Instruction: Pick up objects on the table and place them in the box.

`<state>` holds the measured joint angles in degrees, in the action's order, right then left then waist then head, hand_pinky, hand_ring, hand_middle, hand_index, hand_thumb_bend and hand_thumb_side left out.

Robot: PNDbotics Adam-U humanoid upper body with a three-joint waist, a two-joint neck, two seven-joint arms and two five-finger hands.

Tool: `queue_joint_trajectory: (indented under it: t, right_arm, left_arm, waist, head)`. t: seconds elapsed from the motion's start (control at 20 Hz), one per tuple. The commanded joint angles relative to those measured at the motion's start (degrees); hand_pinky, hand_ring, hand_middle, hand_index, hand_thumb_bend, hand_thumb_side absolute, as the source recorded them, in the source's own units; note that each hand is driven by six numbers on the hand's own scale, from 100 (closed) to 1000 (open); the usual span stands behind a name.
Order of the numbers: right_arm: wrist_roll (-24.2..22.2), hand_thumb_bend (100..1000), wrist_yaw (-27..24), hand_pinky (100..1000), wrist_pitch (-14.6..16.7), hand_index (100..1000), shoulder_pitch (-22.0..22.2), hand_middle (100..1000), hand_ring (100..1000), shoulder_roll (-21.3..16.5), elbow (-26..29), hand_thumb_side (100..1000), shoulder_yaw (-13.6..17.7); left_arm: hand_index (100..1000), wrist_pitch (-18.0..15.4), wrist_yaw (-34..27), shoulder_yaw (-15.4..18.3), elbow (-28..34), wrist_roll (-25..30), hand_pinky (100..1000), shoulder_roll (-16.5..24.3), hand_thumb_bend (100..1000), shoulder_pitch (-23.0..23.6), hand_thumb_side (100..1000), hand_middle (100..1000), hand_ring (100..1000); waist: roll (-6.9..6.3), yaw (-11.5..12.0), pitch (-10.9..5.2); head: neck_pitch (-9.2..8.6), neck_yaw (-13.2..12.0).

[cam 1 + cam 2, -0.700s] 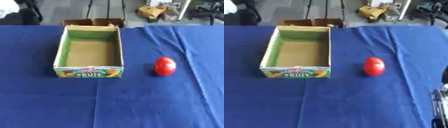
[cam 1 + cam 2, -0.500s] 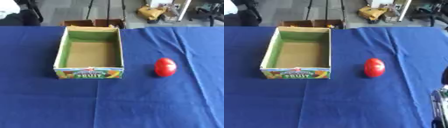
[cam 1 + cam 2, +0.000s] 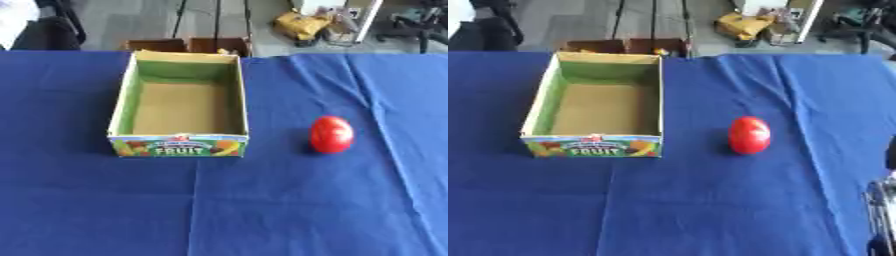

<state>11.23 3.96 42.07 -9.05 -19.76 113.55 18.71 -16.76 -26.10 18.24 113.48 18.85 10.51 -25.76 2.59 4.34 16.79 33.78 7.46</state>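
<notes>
- Left eye view: an open rectangular cardboard box [image 3: 179, 107] with green inner walls and a printed "FRUIT" front panel is sitting on a table draped in a blue cloth [image 3: 262, 210]. The box is showing nothing inside.
- Left eye view: a smooth, glossy red egg-shaped object [image 3: 332, 134], possibly a tomato or plastic fruit, is standing on the cloth to the right of the box, near it but apart, level with its front edge.
- Left eye view: neither hand is appearing here.
- Right eye view: a sliver of the right arm [image 3: 878, 210], black and silver, is showing at the lower right edge; whether the right hand is spread or closed cannot be told. The left hand is not showing.
- Handling, as a judgement: the red object is looking light, rounded and slippery, apt to roll if nudged. Taking it around its widest middle, fingers opposing the thumb from either side, is seeming safest. If real fruit, it may bruise.
- Progress: nothing is yet lying in the box.
</notes>
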Motion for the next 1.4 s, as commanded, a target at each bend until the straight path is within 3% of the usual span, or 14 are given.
queue_joint_trajectory:
  t: [0.05, 0.35, 0.75, 1.0, 1.4]
  right_arm:
    - [-0.7, 230, 8.7, 745, -3.2, 903, 0.5, 802, 857, -6.6, 1.0, 1000, -0.2]
    - [-2.2, 326, 22.4, 751, -10.9, 931, 1.8, 837, 883, -12.7, 1.0, 1000, -2.7]
    - [-6.0, 428, 32.7, 729, -17.7, 931, 3.3, 848, 879, -17.4, 1.0, 1000, -4.7]
    - [-9.6, 469, 36.1, 721, -19.6, 933, 4.0, 853, 883, -19.4, 1.0, 1000, -5.8]
    - [-15.0, 505, 36.6, 719, -24.8, 942, 2.0, 858, 894, -20.9, 1.0, 1000, -7.4]
  left_arm:
    - [876, 0.3, 0.1, 0.0, 1.1, 0.1, 718, 1.0, 100, -0.7, 866, 722, 690]
    - [876, 0.4, 0.0, -0.2, 1.1, 0.3, 718, 1.0, 100, -0.6, 865, 722, 689]
    - [876, 0.5, -0.1, -0.4, 1.1, 0.6, 717, 1.0, 100, -0.6, 865, 723, 688]
    - [876, 0.6, -0.2, -0.5, 1.1, 0.7, 717, 1.1, 100, -0.7, 864, 723, 689]
    - [876, 0.9, -0.3, -0.8, 1.1, 0.9, 716, 1.0, 100, -0.8, 864, 723, 689]
  waist:
    - [0.07, 0.0, -1.08]
    - [0.13, 0.1, -1.27]
    - [0.22, 0.2, -1.13]
    - [0.36, 0.4, -1.22]
    - [0.63, 0.5, -1.34]
  head:
    - [0.15, 0.2]
    - [-0.03, 0.6]
    - [-0.33, 1.0]
    - [-0.46, 1.1]
    - [-0.22, 1.4]
